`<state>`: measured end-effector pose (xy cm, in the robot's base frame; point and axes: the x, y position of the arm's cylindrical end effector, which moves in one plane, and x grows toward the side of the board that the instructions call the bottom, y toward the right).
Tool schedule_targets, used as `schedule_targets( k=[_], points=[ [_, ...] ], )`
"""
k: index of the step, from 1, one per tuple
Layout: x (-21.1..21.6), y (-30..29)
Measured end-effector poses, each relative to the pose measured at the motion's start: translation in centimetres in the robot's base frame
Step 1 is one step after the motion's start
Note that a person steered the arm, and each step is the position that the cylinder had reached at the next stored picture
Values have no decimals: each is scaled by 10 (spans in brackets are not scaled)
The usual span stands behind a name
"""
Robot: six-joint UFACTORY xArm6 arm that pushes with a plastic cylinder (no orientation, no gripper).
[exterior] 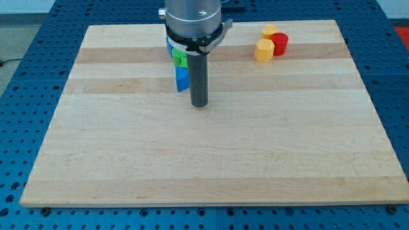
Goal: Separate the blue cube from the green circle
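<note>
Camera view: my tip (200, 104) on wooden board (211, 160), just right of blue cube (183, 79), touching or nearly so; cannot tell which. Rod has no jaws, nothing clamped. Green circle (180, 59) directly above cube, touching it, partly hidden by arm. Another blue block (170, 46) peeks above green. Cluster near board's top edge. Two yellow blocks (264, 50) and red block (280, 43) well apart at top right. Wide room toward view's bottom and left.
</note>
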<state>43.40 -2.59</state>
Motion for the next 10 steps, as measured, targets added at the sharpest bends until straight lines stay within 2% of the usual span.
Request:
schedule_targets(
  k=[2, 3, 4, 5, 6, 7, 10],
  points=[
    [1, 14],
    [-27, 68],
    [-76, 102],
    [-108, 100],
    [-141, 84],
    [-156, 22],
    [-157, -83]
  ],
)
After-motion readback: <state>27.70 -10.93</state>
